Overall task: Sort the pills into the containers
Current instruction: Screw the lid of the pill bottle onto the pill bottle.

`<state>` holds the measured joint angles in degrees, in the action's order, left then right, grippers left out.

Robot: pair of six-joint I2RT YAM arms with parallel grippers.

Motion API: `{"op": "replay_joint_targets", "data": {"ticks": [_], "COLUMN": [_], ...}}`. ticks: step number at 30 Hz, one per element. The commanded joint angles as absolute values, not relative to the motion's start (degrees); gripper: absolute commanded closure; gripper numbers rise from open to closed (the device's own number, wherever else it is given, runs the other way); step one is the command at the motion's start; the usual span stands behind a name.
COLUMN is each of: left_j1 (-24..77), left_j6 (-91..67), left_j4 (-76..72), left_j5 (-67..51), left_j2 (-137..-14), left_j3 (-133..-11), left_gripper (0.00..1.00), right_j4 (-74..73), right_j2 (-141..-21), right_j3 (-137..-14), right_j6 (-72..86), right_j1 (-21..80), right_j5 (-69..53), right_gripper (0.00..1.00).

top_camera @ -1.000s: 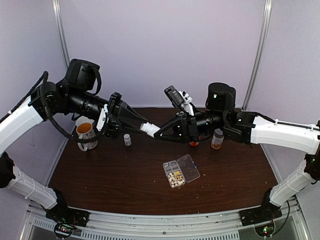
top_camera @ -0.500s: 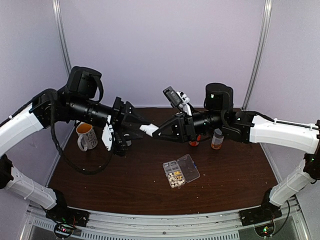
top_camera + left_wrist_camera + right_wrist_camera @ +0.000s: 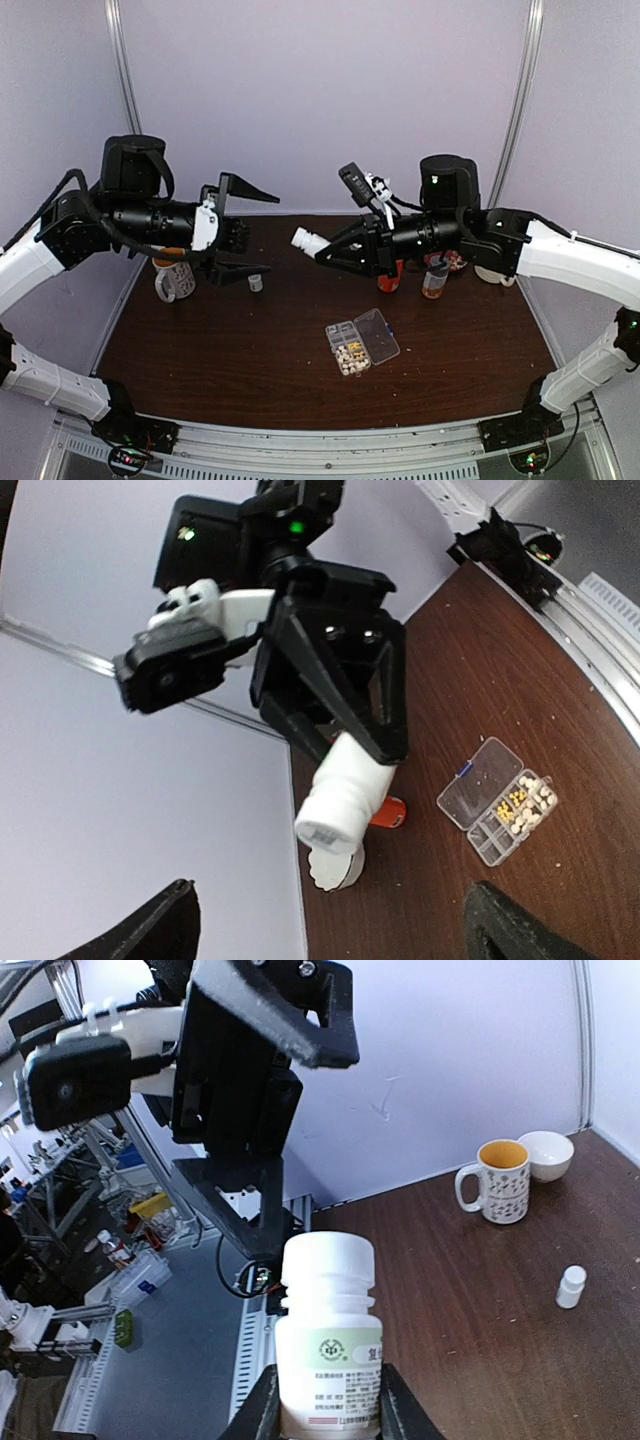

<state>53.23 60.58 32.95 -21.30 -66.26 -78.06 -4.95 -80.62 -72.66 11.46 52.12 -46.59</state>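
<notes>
My right gripper [image 3: 325, 249] is shut on a white capped bottle [image 3: 307, 241], held level above the table with the cap pointing left. In the right wrist view the bottle [image 3: 328, 1345] sits between both jaws, cap [image 3: 328, 1257] still on. My left gripper [image 3: 270, 232] hangs open a little to the left of the cap, apart from it, with nothing between its fingers [image 3: 160, 925]. The containers are the cells of a clear organizer box [image 3: 378, 336], lid open, on the table in front of the bottle. The pills [image 3: 350, 353] lie in its near cells [image 3: 525, 802].
A patterned mug [image 3: 172, 278] and a tiny white bottle [image 3: 255, 282] stand at the back left, a white bowl [image 3: 548, 1152] beside the mug. An orange-capped bottle [image 3: 388, 281] and an amber bottle [image 3: 433, 281] stand at the back right.
My left gripper opened, let go of the white bottle's cap end and drew back to the left. My right gripper kept the bottle and barely moved.
</notes>
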Motion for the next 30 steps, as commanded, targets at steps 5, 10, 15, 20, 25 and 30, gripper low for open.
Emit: {"op": "replay_joint_targets", "data": {"ticks": [5, 10, 15, 20, 25, 30], "left_j1": [52.9, 52.8, 51.3, 50.5, 50.2, 50.0], "left_j6": [12.4, -13.7, -27.7, -32.1, -33.7, -33.2], "left_j4": [27.9, 39.0, 38.1, 38.9, 39.3, 40.9], "left_j5": [-13.7, -18.6, -27.7, -29.8, -31.8, -33.1], "left_j2": [-63.7, -69.7, -70.7, -70.6, -71.8, -74.1], "left_j3": [-81.4, -92.9, -91.7, -91.1, -91.2, -92.4], "left_gripper": [0.03, 0.02, 0.16, 0.21, 0.20, 0.29], "right_j4": [-1.4, -0.2, 4.1, 4.1, 2.7, 2.4], "right_j2": [-72.4, -70.1, -70.6, -72.2, -74.3, -75.6], "right_j3": [-67.8, -65.7, -65.7, -67.9, -70.6, -71.9], "right_j6": [-7.1, -21.0, -26.7, -29.6, -31.8, -32.2], "right_j1": [54.4, 60.5, 63.2, 65.5, 67.4, 68.1], "right_j5": [-30.8, -16.0, -11.2, -6.9, -4.2, -3.3], "right_gripper": [1.00, 1.00, 1.00, 1.00, 1.00, 1.00]}}
